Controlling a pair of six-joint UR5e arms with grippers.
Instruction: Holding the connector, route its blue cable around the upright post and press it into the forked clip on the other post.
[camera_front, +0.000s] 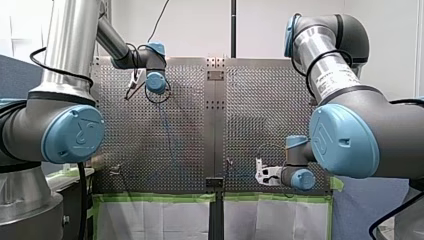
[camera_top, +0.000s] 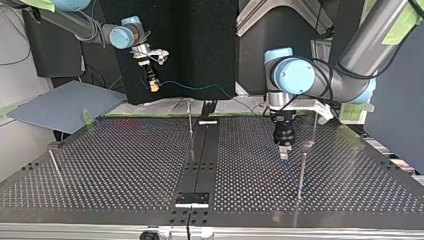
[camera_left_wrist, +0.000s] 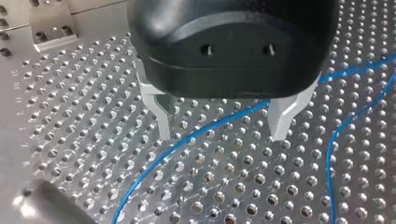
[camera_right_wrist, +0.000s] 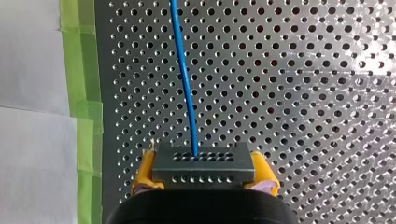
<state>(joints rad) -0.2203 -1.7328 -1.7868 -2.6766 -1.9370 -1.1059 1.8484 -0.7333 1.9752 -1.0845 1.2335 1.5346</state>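
My right gripper (camera_right_wrist: 204, 173) pinches the dark connector (camera_right_wrist: 203, 161) between its yellow pads (camera_right_wrist: 145, 170). The blue cable (camera_right_wrist: 184, 79) leaves the connector's face straight ahead over the perforated table (camera_top: 125, 160). I take the black centre strip (camera_top: 202, 150) as my mark. In the top view this gripper hangs raised beyond the strip's far end and to its left, by the table's far edge, where green tape (camera_right_wrist: 84, 70) lines the rim just beside the connector. My left gripper (camera_left_wrist: 223, 125) sits low over the plate on the strip's other side, its metal fingers (camera_left_wrist: 163, 119) spread wide, with the cable running across the holes between them. An upright post (camera_top: 301, 172) stands just past that gripper from the strip, nearer the camera. A thinner post (camera_top: 190, 122) rises at the strip's left edge. Open perforated plate runs from the strip to the left gripper. I cannot tell which post bears the clip.
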